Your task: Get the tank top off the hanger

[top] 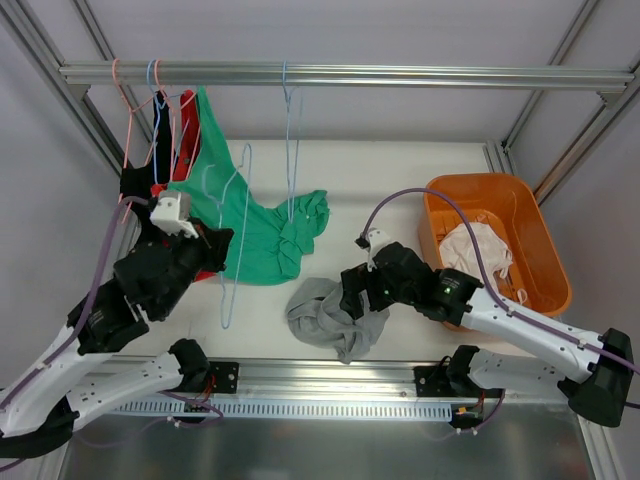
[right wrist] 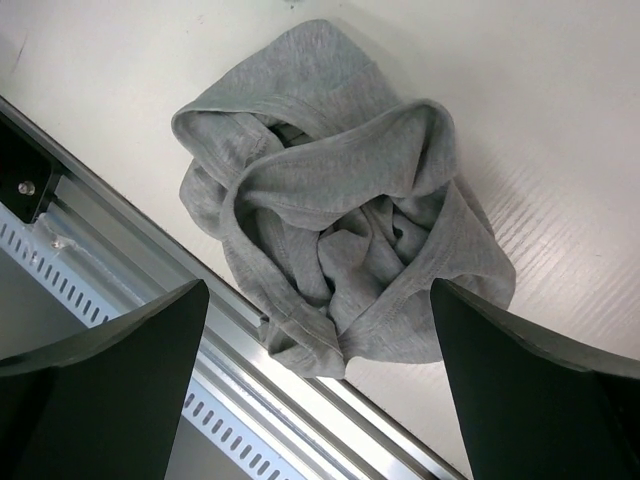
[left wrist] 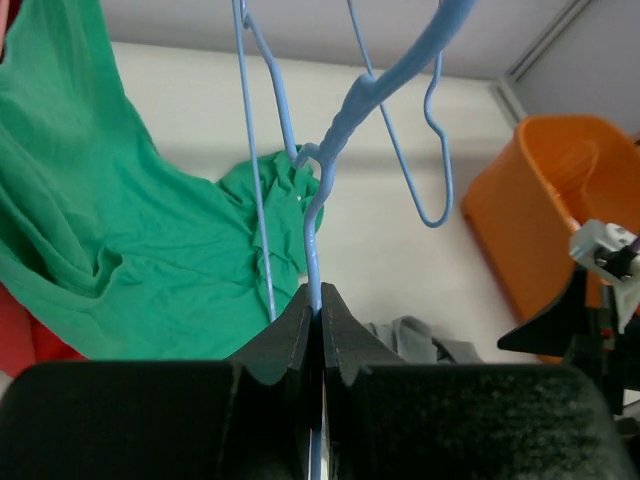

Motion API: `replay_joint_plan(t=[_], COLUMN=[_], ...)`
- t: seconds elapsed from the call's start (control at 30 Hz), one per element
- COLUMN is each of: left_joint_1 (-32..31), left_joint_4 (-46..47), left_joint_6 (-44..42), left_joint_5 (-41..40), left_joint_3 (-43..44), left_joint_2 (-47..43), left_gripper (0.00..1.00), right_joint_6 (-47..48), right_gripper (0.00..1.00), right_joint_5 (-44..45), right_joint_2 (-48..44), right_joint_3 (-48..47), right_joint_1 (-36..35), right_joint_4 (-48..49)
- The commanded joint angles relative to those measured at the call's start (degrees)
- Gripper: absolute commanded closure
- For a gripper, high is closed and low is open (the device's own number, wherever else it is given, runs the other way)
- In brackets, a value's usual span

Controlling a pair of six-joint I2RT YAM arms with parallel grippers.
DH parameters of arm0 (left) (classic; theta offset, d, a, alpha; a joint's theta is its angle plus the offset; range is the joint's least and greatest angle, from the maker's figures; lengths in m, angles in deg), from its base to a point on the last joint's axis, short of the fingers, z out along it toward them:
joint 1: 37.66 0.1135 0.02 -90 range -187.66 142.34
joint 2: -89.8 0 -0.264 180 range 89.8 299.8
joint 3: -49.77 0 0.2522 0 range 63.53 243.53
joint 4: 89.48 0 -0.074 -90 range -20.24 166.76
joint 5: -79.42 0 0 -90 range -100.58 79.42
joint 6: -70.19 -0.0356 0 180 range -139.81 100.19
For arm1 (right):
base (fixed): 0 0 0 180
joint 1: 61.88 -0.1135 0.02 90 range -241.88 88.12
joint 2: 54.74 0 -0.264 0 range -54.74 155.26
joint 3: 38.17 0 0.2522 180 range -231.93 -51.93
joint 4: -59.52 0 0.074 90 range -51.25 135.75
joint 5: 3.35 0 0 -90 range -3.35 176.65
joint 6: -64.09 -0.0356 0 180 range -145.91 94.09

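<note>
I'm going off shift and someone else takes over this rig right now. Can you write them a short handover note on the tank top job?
Left gripper: shut on the wire of the blue hanger, which has no grey cloth on it.
Right gripper: open, over the grey tank top, holding nothing.
Tank top: crumpled on the table near its front edge.
Done: the tank top appears to be off the hanger and lying free.
Left: probably only dealing with the hanger and pulling both arms back.

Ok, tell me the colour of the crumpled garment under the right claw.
Grey. The crumpled garment shows best in the right wrist view.
</note>
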Motion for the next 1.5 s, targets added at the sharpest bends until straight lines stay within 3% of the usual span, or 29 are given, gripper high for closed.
replay_joint_plan(t=[0.0,0.07,0.13,0.23,0.6,1.0,1.4,1.43,1.47], left_joint_1=[-0.49,-0.05,3.62,14.43,19.19,23.15,23.15,23.07,23.15], left_joint_4=[-3.41,-3.5,-4.11,-5.69,-7.28,-8.51,-8.51,-8.51,-8.51], left_joint_6=[-0.51,-2.71,-5.53,-5.27,-10.11,-9.05,-5.27,-5.27,-5.36], left_joint_5=[-1.72,-2.51,2.47,16.36,21.74,26.22,26.66,26.93,27.71], left_joint_3=[8.11,13.04,22.0,32.55,54.53,59.47,50.33,50.42,50.68], left_joint_2=[8.72,16.97,22.71,32.3,50.42,60.44,55.35,55.0,54.56], left_gripper=[1.0,1.0,1.0,1.0,1.0,1.0,1.0,0.96,0.82], right_joint_6=[1.29,1.3,1.47,1.47,1.91,2.35,2.97,3.23,3.58], right_gripper=[0.0,0.01,0.0,0.01,0.01,0.0,0.01,0.0,0.0], right_joint_5=[3.08,3.0,2.91,2.99,5.89,6.33,5.19,4.49,3.97], right_joint_2=[-0.93,-0.85,-1.02,-2.07,-6.38,-7.7,-4.45,-4.19,-3.4], right_joint_3=[-3.03,-3.29,-3.56,-3.56,-2.41,-2.59,-3.56,-3.56,-3.38], right_joint_1=[-0.23,-0.14,-0.23,-0.23,-0.14,-0.05,-0.05,-0.05,-0.05], right_joint_4=[-0.5,-0.51,-0.42,-0.59,-3.05,-4.11,-2.97,-2.62,-1.31])
